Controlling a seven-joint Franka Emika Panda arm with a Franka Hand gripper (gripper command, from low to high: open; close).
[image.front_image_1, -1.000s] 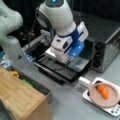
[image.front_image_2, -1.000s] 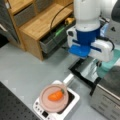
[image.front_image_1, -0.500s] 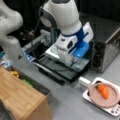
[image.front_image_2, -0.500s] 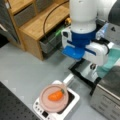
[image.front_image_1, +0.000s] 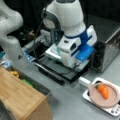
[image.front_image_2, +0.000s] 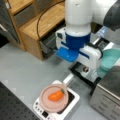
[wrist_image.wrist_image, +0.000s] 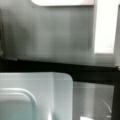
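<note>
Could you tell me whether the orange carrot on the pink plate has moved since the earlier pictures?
No. The orange carrot lies at the same spot on the round pink plate, which sits on the white scale in both front views.

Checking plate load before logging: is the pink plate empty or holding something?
Holding something: a carrot lies on the pink plate, which sits on a white scale in both front views.

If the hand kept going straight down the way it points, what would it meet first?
Most likely the pale teal plastic tray, which fills the wrist view's lower left beneath the hand, resting on the black rack; depth is unclear.
</note>
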